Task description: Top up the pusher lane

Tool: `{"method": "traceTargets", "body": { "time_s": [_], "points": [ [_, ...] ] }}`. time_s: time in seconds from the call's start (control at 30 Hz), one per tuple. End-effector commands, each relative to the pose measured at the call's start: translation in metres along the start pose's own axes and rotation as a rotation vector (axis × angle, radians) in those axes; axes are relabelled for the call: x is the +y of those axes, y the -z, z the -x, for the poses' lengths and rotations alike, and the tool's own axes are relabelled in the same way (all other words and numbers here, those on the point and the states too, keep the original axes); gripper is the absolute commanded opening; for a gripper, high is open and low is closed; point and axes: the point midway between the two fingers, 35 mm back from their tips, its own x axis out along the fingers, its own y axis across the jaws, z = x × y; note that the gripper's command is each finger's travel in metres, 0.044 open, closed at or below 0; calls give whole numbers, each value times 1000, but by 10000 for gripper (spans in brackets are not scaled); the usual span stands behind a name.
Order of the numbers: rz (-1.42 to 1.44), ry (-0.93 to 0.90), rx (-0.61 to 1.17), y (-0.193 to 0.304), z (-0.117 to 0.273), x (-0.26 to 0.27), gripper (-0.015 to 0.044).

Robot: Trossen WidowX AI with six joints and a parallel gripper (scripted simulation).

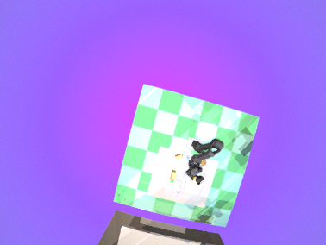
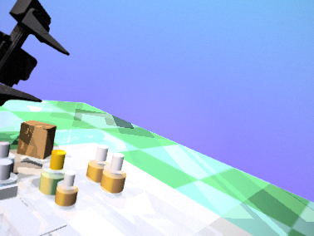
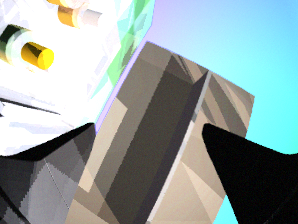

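Wide open, the claw [image 2: 55, 77] [image 3: 149, 128] holds nothing in the wrist view: its two dark fingertips stand well apart on either side of the picture, with a large brown-grey structure [image 3: 150, 120] seen through the gap. At upper left of that view are a yellow-capped jar [image 2: 51, 182] [image 3: 37, 55] and, above it, an amber jar [image 3: 69, 16] with a pale cap; another is cut off at the top edge. They are over the white bench [image 1: 161, 172] [image 2: 145, 208] [image 3: 75, 100].

Exterior view: the claw hangs at upper left, clear above the bench, fingers spread. Below, a brown block [image 2: 36, 140] stands behind the yellow-capped jar, whose body is green. A small amber jar [image 2: 66, 195] with a white cap stands just in front of that one, and two more amber jars [image 2: 97, 170] [image 2: 113, 180] stand upright side by side to the right. At the left edge are grey-capped jars [image 2: 5, 170], partly cut off, near a grey ledge. Which loose jar matches the lane's jar cannot be told. No writing is readable on any of them.

Top view: the black arm [image 1: 211, 148] reaches over the bench, with green and white checks [image 1: 170, 101] all around. The jars are too small to tell apart.
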Motion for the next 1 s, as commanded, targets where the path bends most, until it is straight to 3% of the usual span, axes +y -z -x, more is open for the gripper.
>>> {"method": "traceTargets", "body": {
  "time_s": [0.0, 0.3, 0.53, 0.63, 0.8, 0.97],
  "points": [
    [-22, -8, 0, 0, -1, 1, 426],
    [-1069, -470, 139, 0, -28, 48, 440],
    [-1726, -882, 590, -23, -10, 69, 440],
    [-1904, -1020, 894, -32, 9, 68, 440],
    [-1998, -1103, 1258, -37, 31, 60, 440],
    [-2006, -1113, 1316, -38, 36, 58, 440]
  ]
}}
